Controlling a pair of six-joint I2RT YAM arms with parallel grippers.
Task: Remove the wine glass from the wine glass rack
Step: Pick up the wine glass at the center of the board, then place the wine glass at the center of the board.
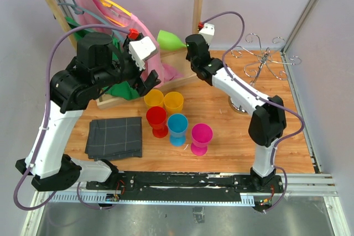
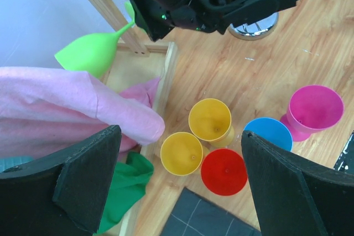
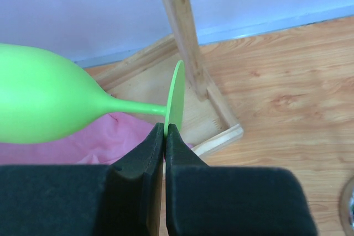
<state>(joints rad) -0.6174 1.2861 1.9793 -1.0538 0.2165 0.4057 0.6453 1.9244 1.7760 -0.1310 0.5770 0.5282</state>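
The green wine glass hangs sideways in the air beside the wooden post, bowl pointing left. My right gripper is shut on the thin edge of its round foot. It is also in the left wrist view, where the wine glass sticks out from the right arm. The chrome wine glass rack stands at the back right, well apart from the glass, with bare hook arms. My left gripper hovers open above the cups with nothing between its fingers.
Two yellow cups, a red cup, a blue cup and a magenta cup stand mid-table. A dark folded cloth lies front left. The wooden clothes rack holds hangers and a pink garment.
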